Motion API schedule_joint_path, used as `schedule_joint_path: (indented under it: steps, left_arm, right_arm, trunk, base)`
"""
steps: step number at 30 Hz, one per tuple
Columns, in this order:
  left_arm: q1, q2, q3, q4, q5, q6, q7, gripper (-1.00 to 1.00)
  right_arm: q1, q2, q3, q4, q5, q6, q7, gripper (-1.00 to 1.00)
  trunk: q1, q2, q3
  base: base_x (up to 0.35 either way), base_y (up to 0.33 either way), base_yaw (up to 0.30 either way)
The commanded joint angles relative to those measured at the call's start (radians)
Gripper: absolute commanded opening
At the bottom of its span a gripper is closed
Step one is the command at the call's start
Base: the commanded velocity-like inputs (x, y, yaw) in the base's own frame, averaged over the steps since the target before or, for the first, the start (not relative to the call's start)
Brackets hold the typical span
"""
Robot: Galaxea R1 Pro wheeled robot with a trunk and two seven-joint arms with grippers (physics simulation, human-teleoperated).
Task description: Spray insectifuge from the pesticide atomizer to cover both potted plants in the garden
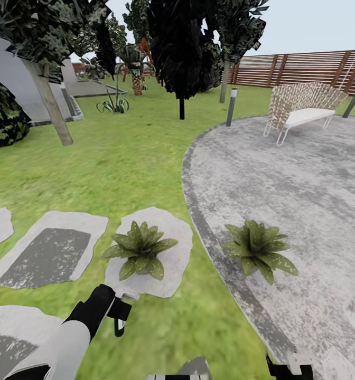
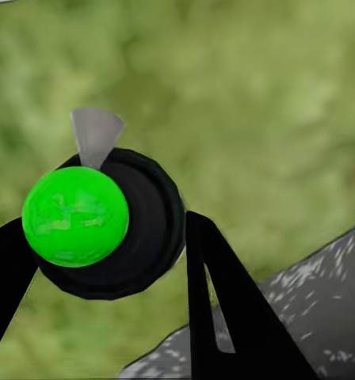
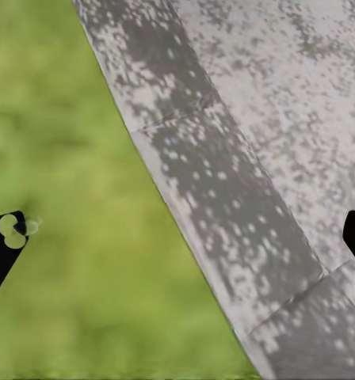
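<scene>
Here, the left gripper [image 1: 119, 318] is seen at the end of the white and black left arm [image 1: 66, 338], low over the lawn [image 1: 119, 158], and it is clenched around the pesticide atomizer [image 1: 118, 327], whose dark green body hangs just below the black fingers. In the left wrist view the bottle [image 2: 106, 226] is seen from above, between the two black fingers [image 2: 225, 309]: a round black top with a bright green ball on it and a small grey wedge at its edge. Just ahead of that gripper, one potted plant [image 1: 139, 249] is set on a pale stepping stone [image 1: 172, 264]. The second potted plant [image 1: 258, 248] is placed further to the right, on the round grey patio [image 1: 304, 184], near its darker border. The right gripper [image 3: 177, 237] is held spread, its black fingertips [image 3: 3, 249] showing at opposite edges of the right wrist view, with grass and the patio border beneath and nothing between them. Further off, a white bench [image 1: 299, 113], grey lamp posts [image 1: 231, 105], dark trees [image 1: 183, 47] and a brown slatted fence [image 1: 304, 68] are seen.
</scene>
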Motion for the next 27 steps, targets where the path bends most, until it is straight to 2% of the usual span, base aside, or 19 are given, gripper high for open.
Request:
schedule_joint_path:
  steps: [1, 5, 8, 16, 21, 23, 25, 27]
  left_arm:
    - [0.000, -0.001, 0.008, -0.002, -0.010, 0.003, -0.009, -1.00]
    - [0.000, 0.000, 0.008, -0.002, -0.010, 0.003, -0.009, -1.00]
    - [0.000, 0.001, 0.025, -0.002, -0.009, 0.003, -0.009, -1.00]
    - [0.000, 0.002, 0.028, -0.002, -0.009, 0.003, -0.009, -1.00]
    - [0.000, 0.013, 0.030, -0.005, -0.009, 0.003, -0.009, -1.00]
    - [0.000, 0.029, 0.030, -0.007, 0.006, 0.002, -0.009, -1.00]
    - [0.000, 0.034, 0.030, -0.008, 0.030, -0.007, -0.008, -1.00]
    - [0.001, 0.040, 0.030, -0.008, 0.039, -0.019, -0.007, -1.00]
  right_arm:
    - [-0.001, 0.000, -0.008, 0.000, 0.001, -0.003, 0.009, 1.00]
    - [0.000, 0.000, -0.008, 0.000, 0.002, -0.004, 0.009, 1.00]
    - [0.000, 0.000, -0.007, 0.000, 0.002, -0.004, 0.009, 1.00]
    - [0.001, 0.000, -0.007, 0.000, 0.002, -0.005, 0.009, 1.00]
    - [0.000, 0.000, -0.007, 0.000, 0.002, -0.005, 0.009, 1.00]
    - [0.001, 0.000, -0.007, 0.000, 0.002, -0.005, 0.009, 1.00]
    - [0.001, 0.000, -0.007, 0.000, 0.002, -0.005, 0.009, 1.00]
    - [0.001, 0.000, -0.007, 0.000, 0.002, -0.005, 0.009, 1.00]
  trunk:
    - [0.000, 0.000, -0.001]
    - [0.000, 0.000, -0.001]
    - [0.000, 0.000, -0.001]
    - [0.000, 0.000, -0.001]
    - [0.000, 0.000, -0.001]
    - [0.000, 0.000, -0.001]
    - [0.000, 0.000, -0.001]
    - [0.000, 0.000, -0.001]
  base:
    - [-0.151, 0.295, -0.262]
    - [-0.081, 0.305, -0.262]
    - [-0.003, 0.320, -0.262]
    - [0.000, 0.321, -0.262]
    - [0.000, 0.321, -0.260]
    - [0.000, 0.321, -0.255]
    - [0.000, 0.321, -0.248]
    - [0.000, 0.319, -0.245]
